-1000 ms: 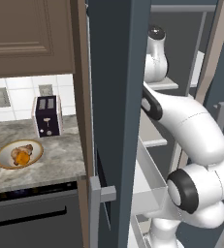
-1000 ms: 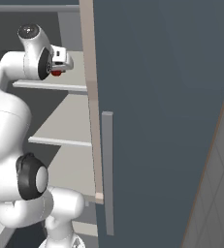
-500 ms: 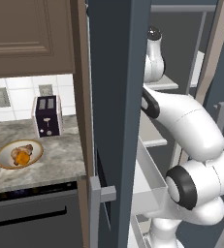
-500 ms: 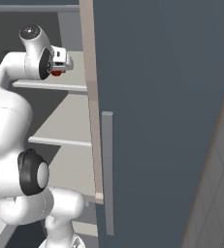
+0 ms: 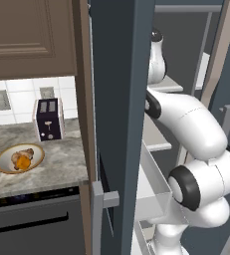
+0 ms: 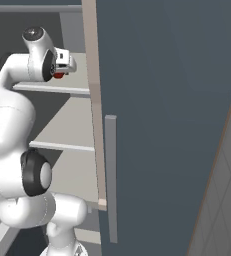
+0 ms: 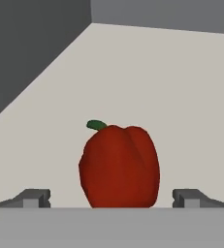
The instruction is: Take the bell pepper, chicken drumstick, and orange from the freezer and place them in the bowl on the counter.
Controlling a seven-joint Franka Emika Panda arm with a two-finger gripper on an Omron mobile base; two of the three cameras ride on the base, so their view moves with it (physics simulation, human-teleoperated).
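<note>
Two dark fingertips (image 7: 36, 197) of the pincer (image 7: 111, 201) stand at their widest, one to each side of the bell pepper (image 7: 119, 167), with a clear gap on either flank; nothing is held. The pepper sits straight ahead of the pincer, midway between the tips, whether it reaches in between them cannot be told. It lies on its side, its short green stem at the far end curling toward the pincer's left tip. It rests on a pale shelf (image 7: 147, 82) inside the freezer (image 5: 119, 99), which runs away beyond the pepper to a grey back wall, with a darker grey side wall off to the left of the pincer.

Far to the left of the pincer, outside the freezer, the marbled counter (image 5: 61, 162) carries the bowl (image 5: 2, 160), which already holds the chicken drumstick (image 5: 28, 153) and the orange (image 5: 20, 163) touching each other. Behind the bowl stands a dark toaster (image 5: 48, 119) against a white tiled wall, under a brown wall cabinet (image 5: 27, 35). A black dishwasher front (image 5: 32, 224) sits below the counter. From the right base view the hand reaches in over the upper shelf, a spot of red showing beneath it, and the open freezer door (image 6: 172, 125) stands to its right.
</note>
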